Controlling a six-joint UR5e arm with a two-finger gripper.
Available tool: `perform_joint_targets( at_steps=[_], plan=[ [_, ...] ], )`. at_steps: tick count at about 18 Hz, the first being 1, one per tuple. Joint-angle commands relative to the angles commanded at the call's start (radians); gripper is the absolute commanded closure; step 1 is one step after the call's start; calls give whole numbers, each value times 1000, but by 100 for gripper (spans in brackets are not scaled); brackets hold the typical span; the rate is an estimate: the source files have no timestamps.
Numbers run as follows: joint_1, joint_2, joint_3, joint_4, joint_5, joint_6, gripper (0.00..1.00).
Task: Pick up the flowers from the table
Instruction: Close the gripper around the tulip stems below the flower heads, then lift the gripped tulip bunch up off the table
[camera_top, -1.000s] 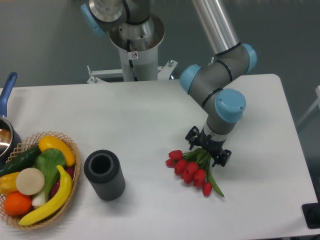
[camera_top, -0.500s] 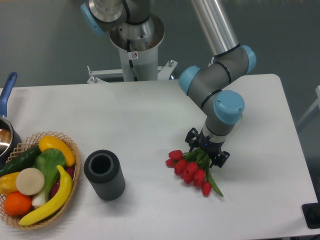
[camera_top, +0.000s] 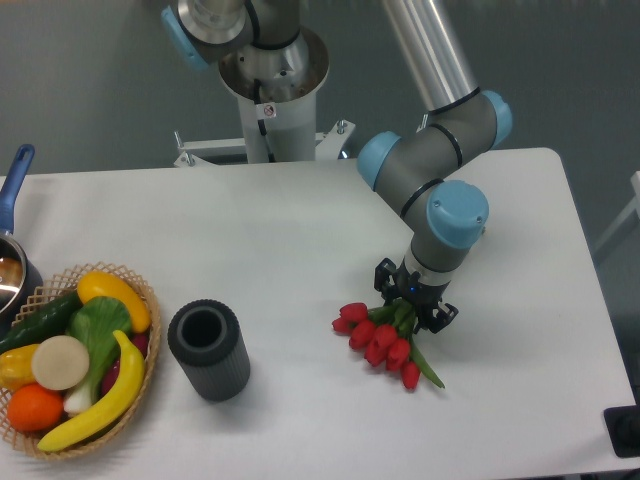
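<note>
Although the end effector (camera_top: 414, 304) is closing around the stems, the flowers (camera_top: 385, 340) lie right of centre on the surface (camera_top: 300, 230), seemingly unlifted. The grasp is not yet made; closing the fingers and raising them remain.

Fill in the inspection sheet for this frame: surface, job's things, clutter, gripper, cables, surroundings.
Surface: white table, no spills seen.
Job's things: flowers, red tulips lying right of centre, stems under the gripper.
Clutter: dark ribbed cylinder; wicker basket of fruit and vegetables at the left edge; blue-handled pot, partly cut off.
Gripper: gripper down over the stems, fingers close around them; firm grip cannot be confirmed.
Cables: nothing seen.
Surroundings: robot base pedestal behind the table, grey floor.
</note>
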Motion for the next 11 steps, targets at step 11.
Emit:
perform_joint_targets(
  at_steps=[11],
  plan=[
    [0,3,14,-2,0,5,56]
  ],
)
